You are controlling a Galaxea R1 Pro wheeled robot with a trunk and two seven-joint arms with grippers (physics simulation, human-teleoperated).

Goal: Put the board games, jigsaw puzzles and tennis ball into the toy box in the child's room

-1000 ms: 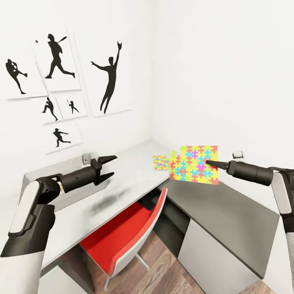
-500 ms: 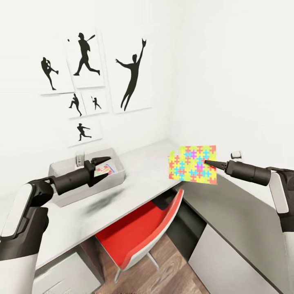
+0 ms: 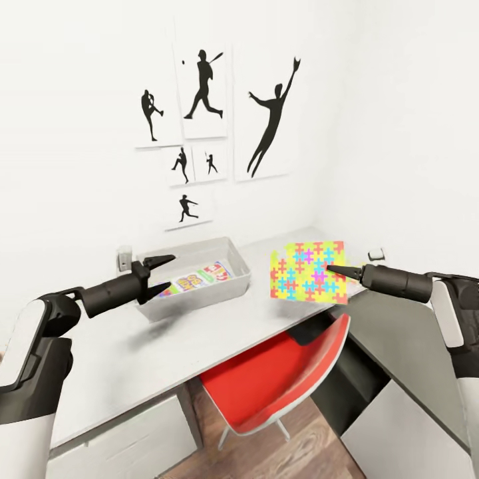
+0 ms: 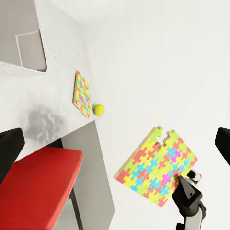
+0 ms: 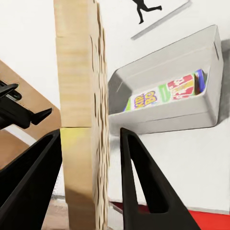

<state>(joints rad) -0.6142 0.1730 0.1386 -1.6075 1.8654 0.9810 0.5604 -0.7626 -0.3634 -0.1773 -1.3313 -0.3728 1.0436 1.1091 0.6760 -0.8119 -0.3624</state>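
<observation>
- A jigsaw puzzle [image 3: 308,272] is held upright in the air by the right gripper [image 3: 330,269], above the near edge of the table [image 3: 133,352] and over the red chair [image 3: 279,372].
- In the right wrist view the pale wooden back of this puzzle [image 5: 79,110] is seen edge-on between the two black fingers [image 5: 143,182], which are closed against it.
- In the left wrist view the same puzzle [image 4: 155,166] is seen hanging clear of the table, pinched at the middle of one edge by the right gripper [image 4: 181,181].
- The left gripper [image 3: 159,273] is held with its fingers spread and nothing between them, just in front of the toy box [image 3: 233,283].
- The toy box stands on the table near the wall; a board game [image 3: 196,278] with green, white and red print lies flat inside it, also seen in the right wrist view [image 5: 165,93].
- A further blue item may lie at one end of the box, but this cannot be told with certainty.
- A second jigsaw puzzle [image 4: 82,94] lies flat on the table in the left wrist view, with the tennis ball [image 4: 99,109] just beside it at the table's edge.
- Black athlete silhouette prints [image 3: 269,120] are hung on the white wall above the toy box.
</observation>
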